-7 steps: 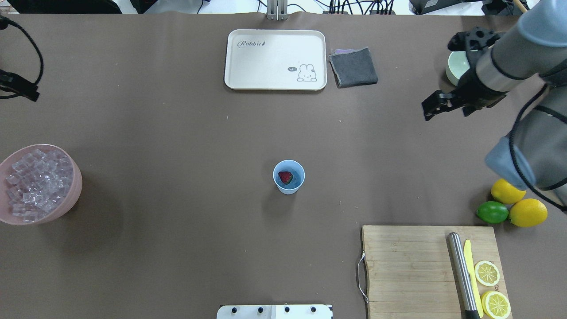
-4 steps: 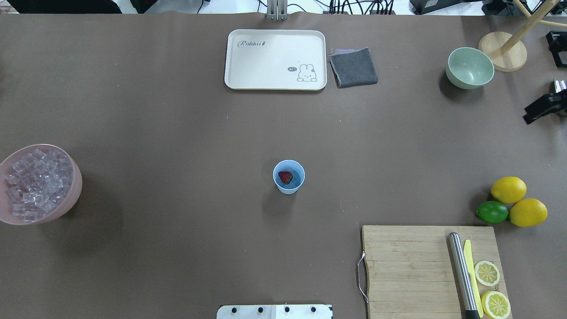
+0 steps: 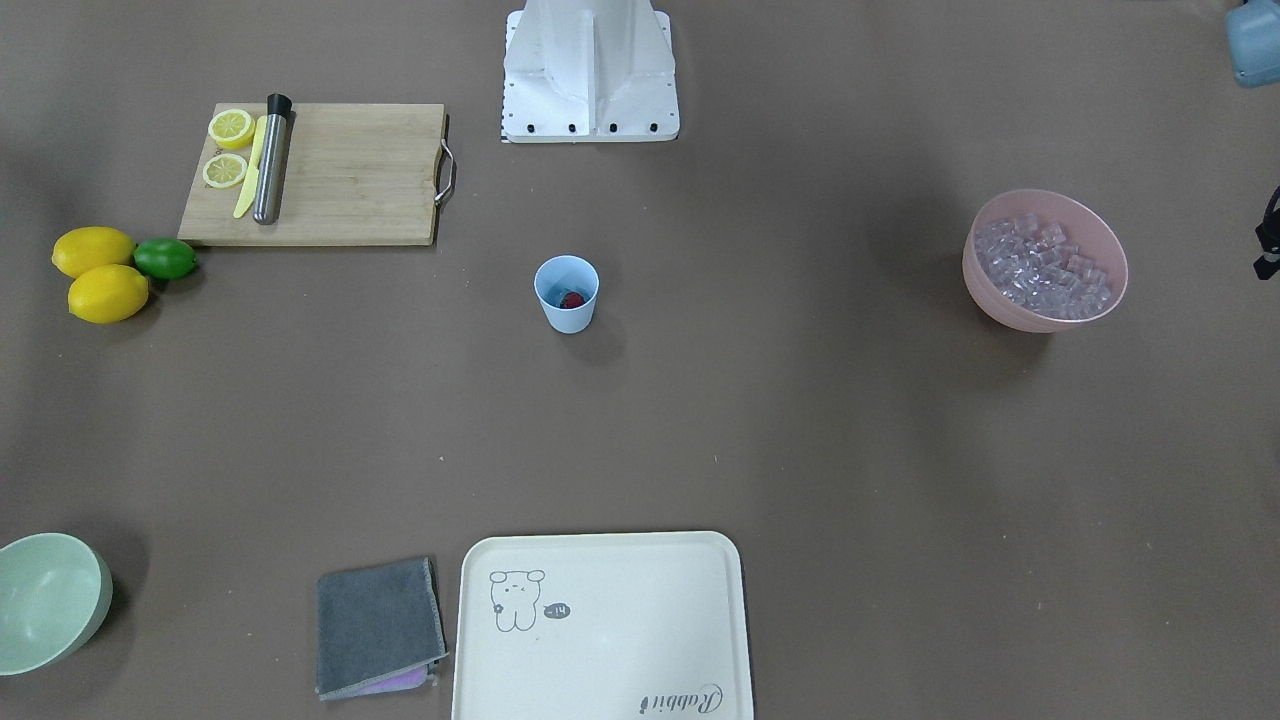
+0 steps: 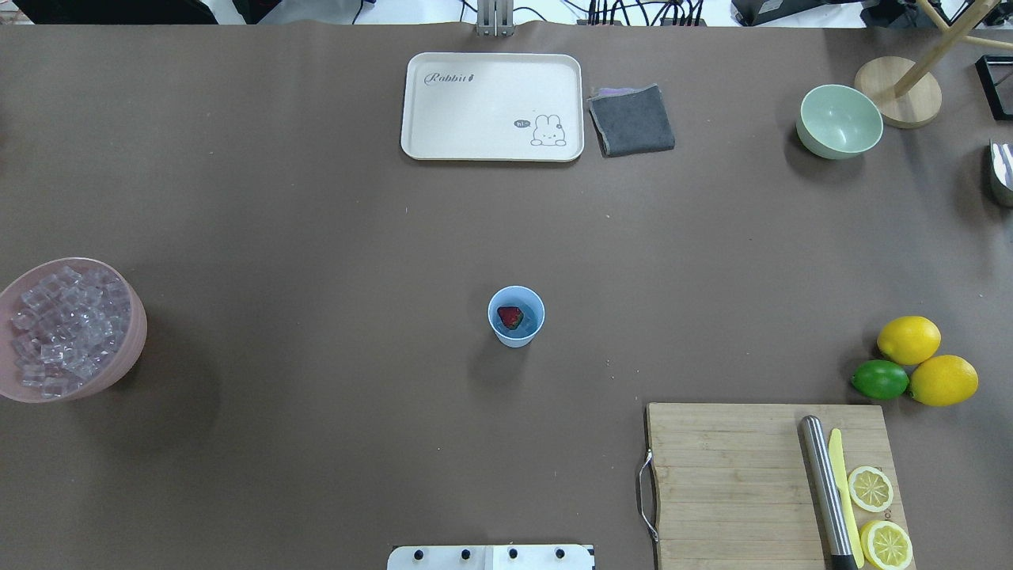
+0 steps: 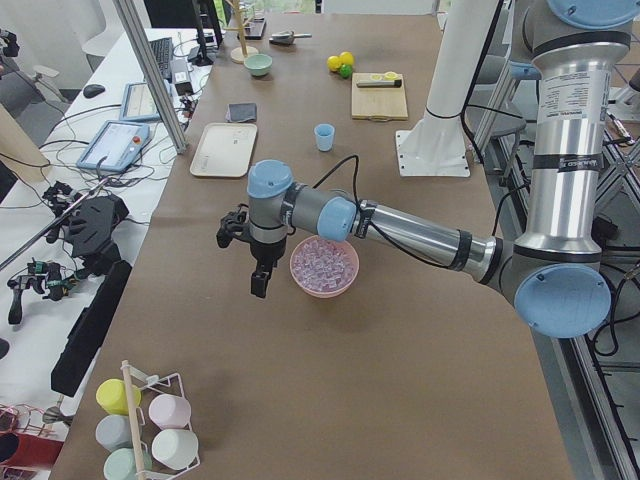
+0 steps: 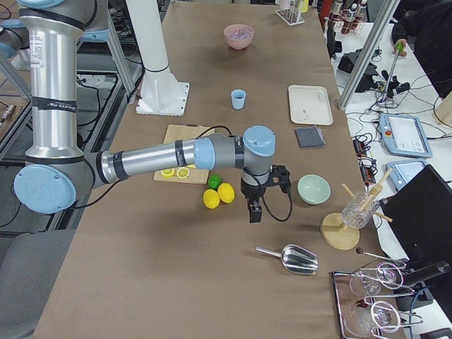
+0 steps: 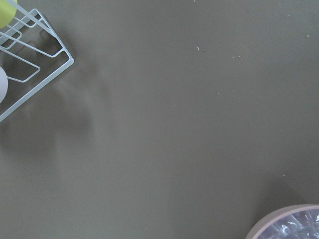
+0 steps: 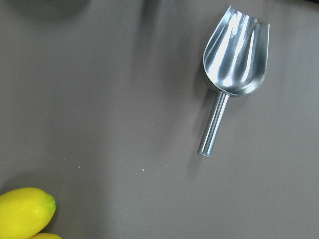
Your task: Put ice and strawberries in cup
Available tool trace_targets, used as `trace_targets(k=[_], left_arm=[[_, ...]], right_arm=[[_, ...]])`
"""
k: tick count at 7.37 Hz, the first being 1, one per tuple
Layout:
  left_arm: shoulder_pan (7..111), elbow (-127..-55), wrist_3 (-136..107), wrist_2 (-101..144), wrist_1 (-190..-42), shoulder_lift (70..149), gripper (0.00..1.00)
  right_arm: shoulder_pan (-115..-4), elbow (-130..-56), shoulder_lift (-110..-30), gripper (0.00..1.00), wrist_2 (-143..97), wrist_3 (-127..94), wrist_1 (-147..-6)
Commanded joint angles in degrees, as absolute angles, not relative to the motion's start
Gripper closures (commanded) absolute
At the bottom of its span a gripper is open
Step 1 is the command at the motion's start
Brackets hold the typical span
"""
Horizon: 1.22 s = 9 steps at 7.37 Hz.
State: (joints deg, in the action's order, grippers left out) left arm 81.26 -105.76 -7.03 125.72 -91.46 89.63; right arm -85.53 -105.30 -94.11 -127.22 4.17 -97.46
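cup (image 4: 516,316): it stood upright near the middle of the table, well apart from both arms.
strawberry (image 4: 510,317): one dark red berry lay inside the cup.
ice (image 4: 63,332): clear cubes were piled in the pink bowl (image 4: 136,340); perhaps none was in the cup, but the cup was too small in the views to tell.
left gripper (image 5: 259,283): it hung pointing down just beside the pink bowl; released or clenched, I cannot tell.
right gripper (image 6: 254,212): it hung near the lemons (image 6: 219,194), above the metal scoop (image 8: 234,55); its grip also I cannot tell.
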Motion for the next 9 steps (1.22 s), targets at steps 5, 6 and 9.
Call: trace_targets(k=[5,6,9], left_arm=[[84.46,-103.89,-1.49,127.79,-91.32,87.80,0.03],[84.46,-103.80,-1.49,127.71,-91.32,87.80,0.03],[84.46,-103.80,-1.58,127.71,-91.32,87.71,0.02]], right_arm=[[-87.01,-101.51,-96.59,0.00,-127.70,8.96,-96.94],[-87.01,-101.51,-96.59,0.00,-128.05,8.96,-96.94],[-87.01,-101.51,-96.59,0.00,-128.06,8.96,-96.50]])
